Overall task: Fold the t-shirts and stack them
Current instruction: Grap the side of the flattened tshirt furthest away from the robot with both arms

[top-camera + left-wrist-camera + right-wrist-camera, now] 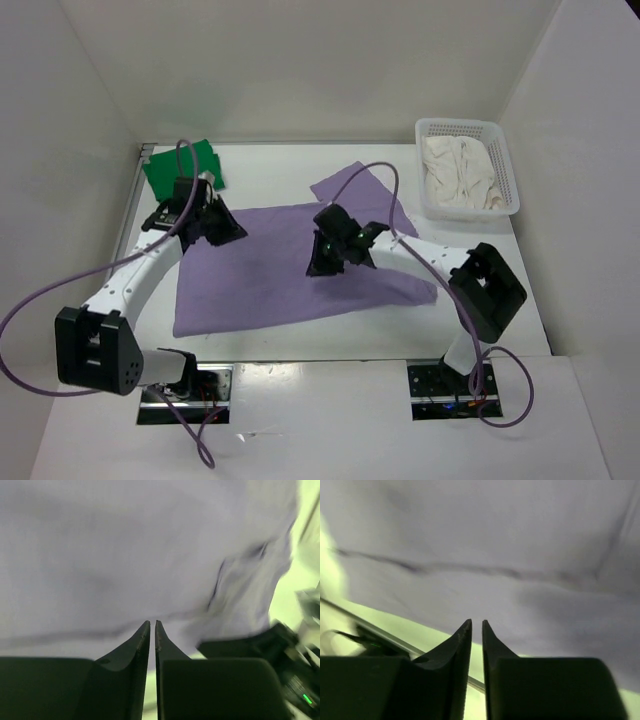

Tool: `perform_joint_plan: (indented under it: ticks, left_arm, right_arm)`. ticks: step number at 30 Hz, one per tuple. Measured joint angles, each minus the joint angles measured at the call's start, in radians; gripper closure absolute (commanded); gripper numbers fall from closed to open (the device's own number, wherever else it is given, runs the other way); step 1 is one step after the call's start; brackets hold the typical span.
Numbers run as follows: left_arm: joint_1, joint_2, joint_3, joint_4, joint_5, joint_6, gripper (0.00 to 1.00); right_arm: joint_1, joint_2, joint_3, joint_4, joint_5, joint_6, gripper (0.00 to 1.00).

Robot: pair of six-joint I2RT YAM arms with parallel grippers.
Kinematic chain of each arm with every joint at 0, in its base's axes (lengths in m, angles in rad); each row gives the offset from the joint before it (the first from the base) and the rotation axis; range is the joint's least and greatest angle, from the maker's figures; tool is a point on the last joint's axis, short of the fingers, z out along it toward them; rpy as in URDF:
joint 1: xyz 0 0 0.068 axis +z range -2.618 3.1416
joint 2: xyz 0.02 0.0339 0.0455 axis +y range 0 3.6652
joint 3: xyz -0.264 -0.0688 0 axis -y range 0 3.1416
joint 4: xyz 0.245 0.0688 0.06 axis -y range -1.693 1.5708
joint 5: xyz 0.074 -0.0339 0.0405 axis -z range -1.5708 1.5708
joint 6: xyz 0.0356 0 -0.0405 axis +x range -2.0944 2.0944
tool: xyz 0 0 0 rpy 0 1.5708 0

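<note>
Nearest, the lavender shirt [300, 265] lies spread on the tabletop [300, 345] under both arms, left gripper [152, 625] and right gripper [476, 624] each showing a slit, nothing visibly pinched, so cloth may slip and bunch; wrist views blur the hems, green shirt [185, 165] beyond.

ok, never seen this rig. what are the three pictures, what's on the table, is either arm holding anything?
Two robot arms are bolted at the table's near edge. The overhead picture shows both; the other two come from cameras on each wrist, looking past that arm's own fingers.

On the table: a purple shirt spread flat, a green shirt folded at the far left, and a white basket holding a cream shirt.

The left gripper and right gripper hover over the purple cloth, fingers nearly together with a thin gap. No cloth shows between them, so neither seems to hold anything.
</note>
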Motion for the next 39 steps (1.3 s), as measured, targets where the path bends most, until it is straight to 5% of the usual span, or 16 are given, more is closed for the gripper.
perform_joint_plan:
  ticks: [2, 6, 10, 15, 20, 29, 39]
  left_arm:
    - [0.012, 0.048, 0.052, 0.072, -0.037, 0.015, 0.89]
    - [0.087, 0.15, 0.083, 0.211, -0.111, 0.019, 0.9]
    - [0.18, 0.296, 0.117, 0.279, -0.187, 0.025, 0.65]
    - [0.265, 0.438, 0.19, 0.306, -0.279, 0.058, 0.5]
    - [0.305, 0.543, 0.262, 0.32, -0.344, 0.078, 0.45]
    - [0.329, 0.692, 0.356, 0.321, -0.389, 0.108, 0.47]
    - [0.331, 0.737, 0.374, 0.329, -0.385, 0.122, 0.59]
  right_arm:
    - [-0.041, 0.0, 0.091, -0.006, -0.005, -0.034, 0.99]
    - [-0.127, 0.001, 0.248, -0.001, -0.027, -0.088, 1.0]
    - [-0.242, 0.007, 0.315, 0.009, -0.046, -0.128, 0.99]
    - [-0.375, 0.108, 0.43, 0.006, -0.067, -0.17, 0.97]
    - [-0.431, 0.228, 0.51, 0.013, -0.082, -0.201, 0.96]
    - [-0.518, 0.439, 0.743, 0.002, -0.102, -0.236, 0.92]
    - [-0.543, 0.657, 1.044, -0.052, -0.07, -0.257, 0.64]
